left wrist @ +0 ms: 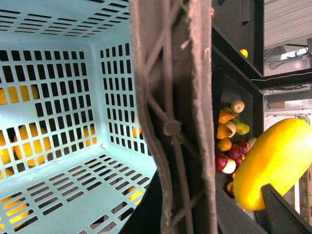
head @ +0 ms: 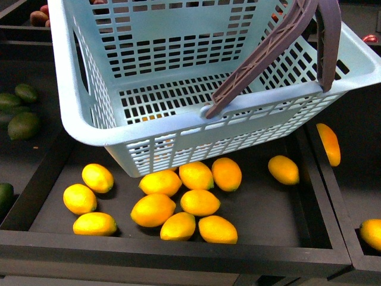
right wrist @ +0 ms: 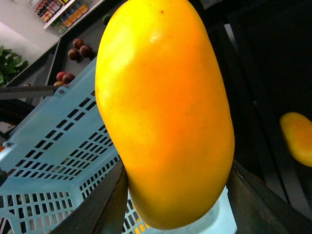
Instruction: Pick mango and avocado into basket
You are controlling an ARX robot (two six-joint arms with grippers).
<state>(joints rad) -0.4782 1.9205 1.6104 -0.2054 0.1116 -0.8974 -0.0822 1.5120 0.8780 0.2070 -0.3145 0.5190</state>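
Two dark fingers [right wrist: 105,204] of my right gripper [right wrist: 178,195] are clamped on one end of the mango [right wrist: 165,107], and most of the fruit stands out beyond them. With smooth skin and so short a hold, I judge it could slide or pivot out. It hangs by the rim of the teal basket [head: 149,132], near a corner, and I cannot tell whether it is over the opening or just outside the wall. Released too early, it would likely land among the lemons [head: 153,208] in the tray [head: 178,253] below. The basket itself hangs tilted above those lemons, so a fruit dropping to its low side might set it swinging. The brown handle [head: 268,55] also crosses the mouth and could deflect the fall.

My left gripper is hard to make out. Its wrist camera shows mostly the handle close up and the bare basket floor, so I cannot tell whether those fingers are closed on anything. Neither arm appears in the front view. The avocado [head: 24,125] lies off to the left, apart from the basket — others beside it are partly cut off by the frame edge.
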